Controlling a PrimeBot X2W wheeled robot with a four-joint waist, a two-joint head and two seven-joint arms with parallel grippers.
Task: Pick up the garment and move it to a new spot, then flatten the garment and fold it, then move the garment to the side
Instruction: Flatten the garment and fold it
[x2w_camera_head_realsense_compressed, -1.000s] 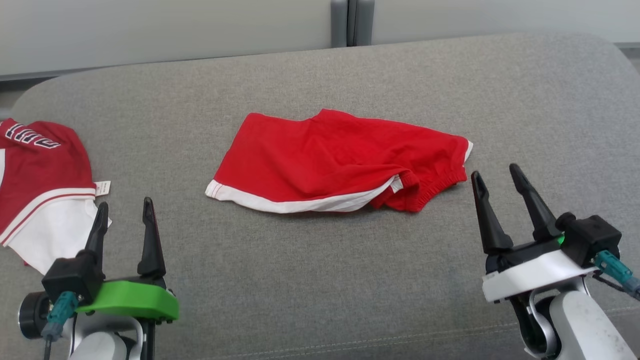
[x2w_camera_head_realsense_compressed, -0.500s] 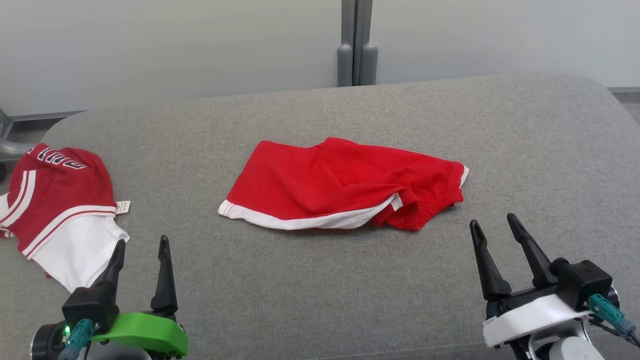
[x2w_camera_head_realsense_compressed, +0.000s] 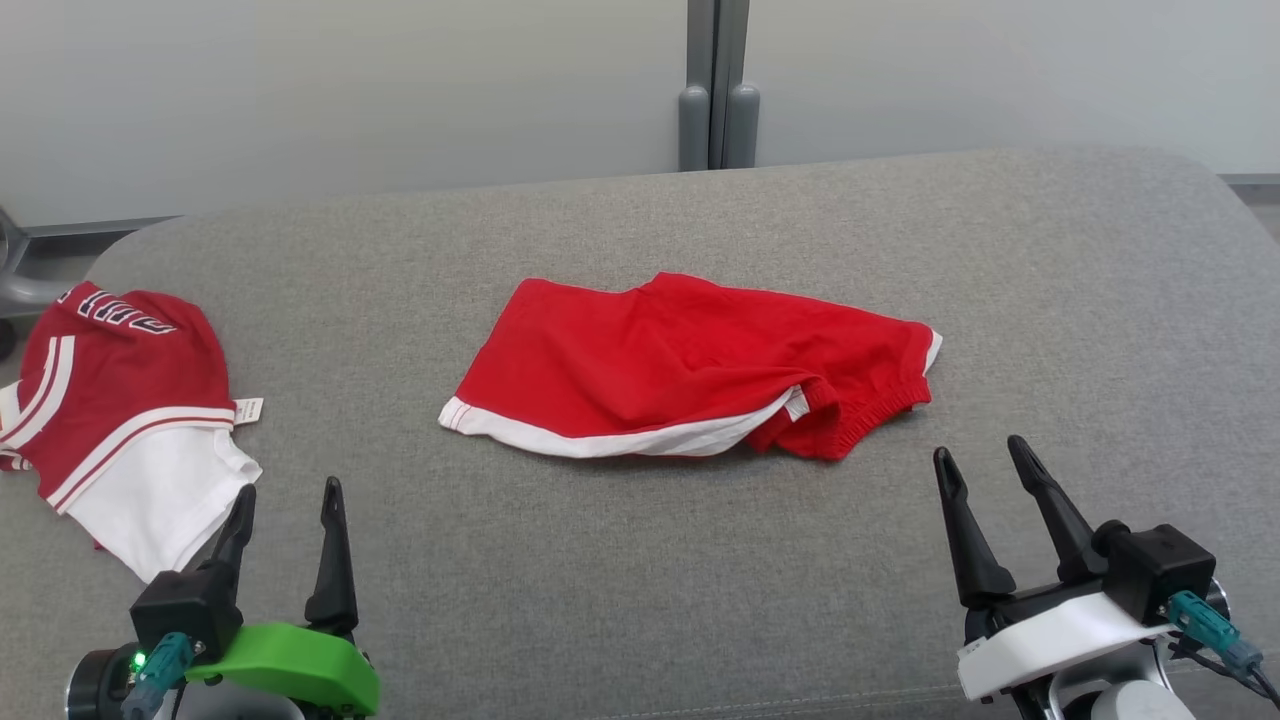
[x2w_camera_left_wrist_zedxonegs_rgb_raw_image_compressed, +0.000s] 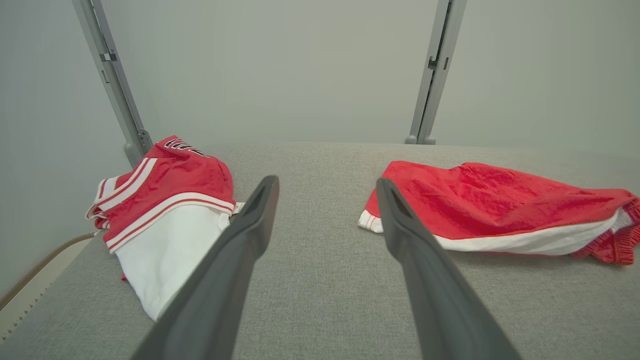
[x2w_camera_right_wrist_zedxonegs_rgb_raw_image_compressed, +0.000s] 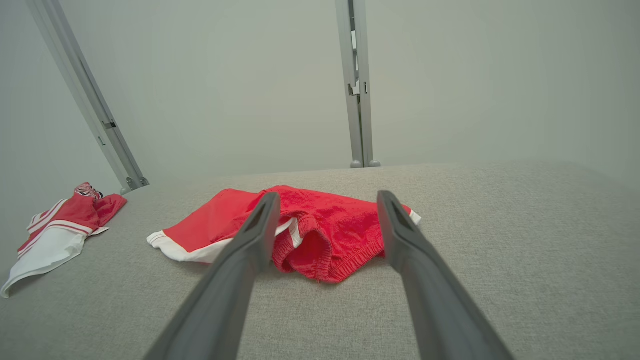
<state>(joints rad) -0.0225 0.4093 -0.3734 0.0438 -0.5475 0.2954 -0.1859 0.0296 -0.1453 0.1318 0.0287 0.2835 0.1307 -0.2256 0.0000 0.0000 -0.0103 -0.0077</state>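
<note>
Lifting upward, the view alone has shifted: crumpled red white-trimmed shorts (x2w_camera_head_realsense_compressed: 690, 365) lie untouched at twelve o'clock; left claw (x2w_camera_head_realsense_compressed: 290, 487) and right claw (x2w_camera_head_realsense_compressed: 978, 448) gape wide, empty, pickup unstarted.

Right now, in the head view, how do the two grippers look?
Each has two long, dark, tapering fingers on a black block. The left gripper has a bright green plate, the right gripper a white plate. The left wrist carries a teal plug with a small green light beside it; the right plug is teal too.
</note>
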